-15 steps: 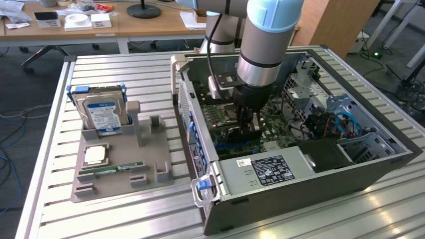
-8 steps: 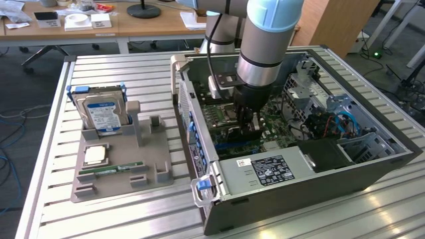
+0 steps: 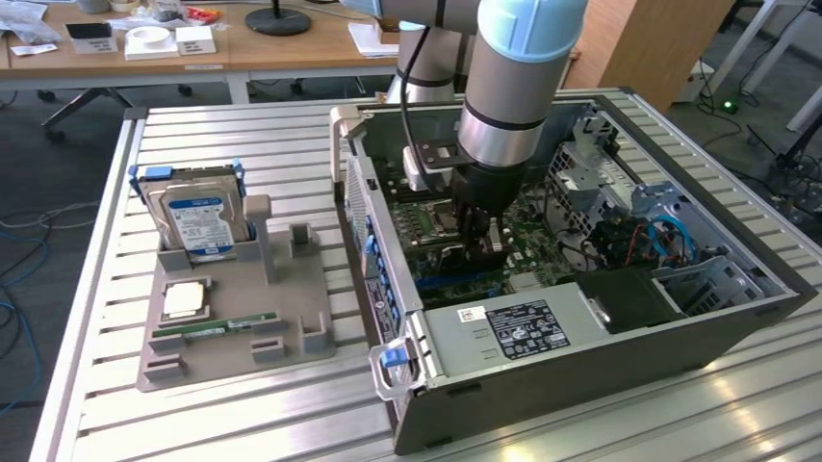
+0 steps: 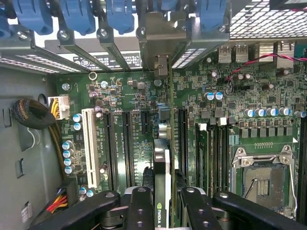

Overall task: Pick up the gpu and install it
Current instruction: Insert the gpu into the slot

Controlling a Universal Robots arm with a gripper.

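My gripper (image 3: 479, 241) reaches down into the open computer case (image 3: 578, 385), over the green motherboard (image 4: 230, 96). It is shut on the gpu (image 4: 162, 167), a thin dark card seen edge-on with a green logo between the black fingers (image 4: 139, 206). The card stands upright among the long black expansion slots (image 4: 182, 139). Its silver end bracket (image 4: 160, 38) sits at the case's rear slot openings, between the blue latches (image 4: 120, 14). Whether the card's edge is seated in a slot is hidden.
On the exterior view's left, a grey fixture (image 3: 231, 337) holds a silver hard drive (image 3: 199, 221), a processor chip (image 3: 184, 300) and a green memory stick (image 3: 212, 327). Inside the case are the power supply (image 3: 514, 327), drive cages (image 3: 617, 183), the processor socket (image 4: 264, 182) and cable bundles (image 4: 33, 115).
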